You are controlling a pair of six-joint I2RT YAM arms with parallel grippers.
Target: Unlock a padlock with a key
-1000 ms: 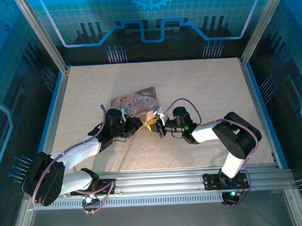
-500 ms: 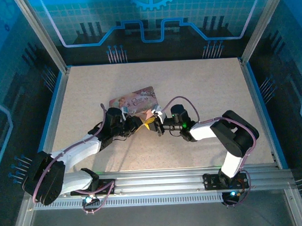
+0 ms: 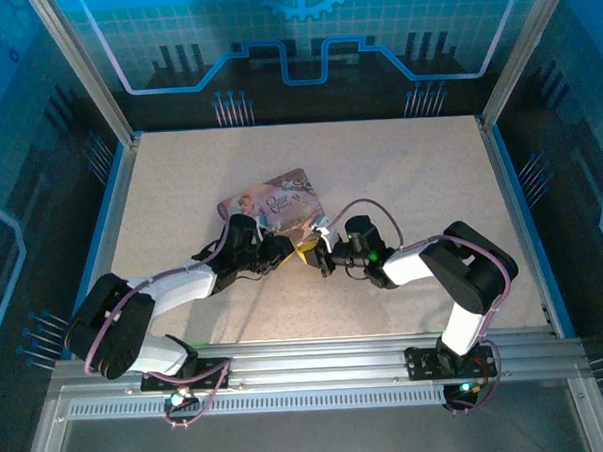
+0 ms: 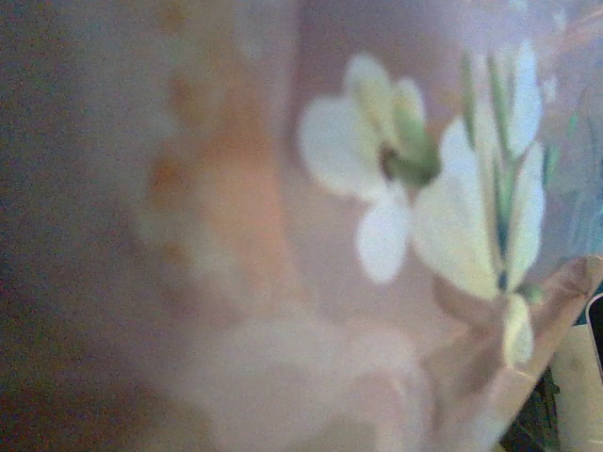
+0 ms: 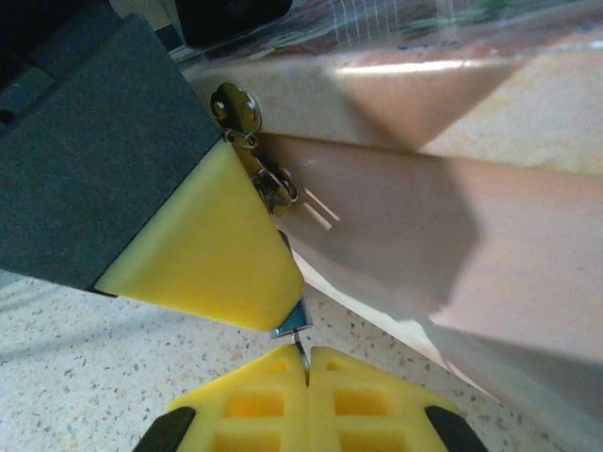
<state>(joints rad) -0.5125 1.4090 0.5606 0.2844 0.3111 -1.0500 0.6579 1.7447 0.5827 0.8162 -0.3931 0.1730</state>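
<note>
Pink box (image 3: pixel 272 202) printed with white-and-green flowers, yellow pads (image 5: pixel 273 405) on the right claw (image 5: pixel 307 365), silvery key (image 5: pixel 294 326), speckled beige tabletop (image 3: pixel 409 171), white left arm (image 3: pixel 179 288).

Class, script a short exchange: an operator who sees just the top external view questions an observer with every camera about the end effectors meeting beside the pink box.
Operator: Is the right end effector shut?
Observer: Yes. The right wrist view shows its yellow pads pressed together on a thin metal piece, apparently the key.
Operator: What sits next to it?
Observer: A small metal fitting on the pink box's edge, beside a yellow pad of the left end effector.
</note>
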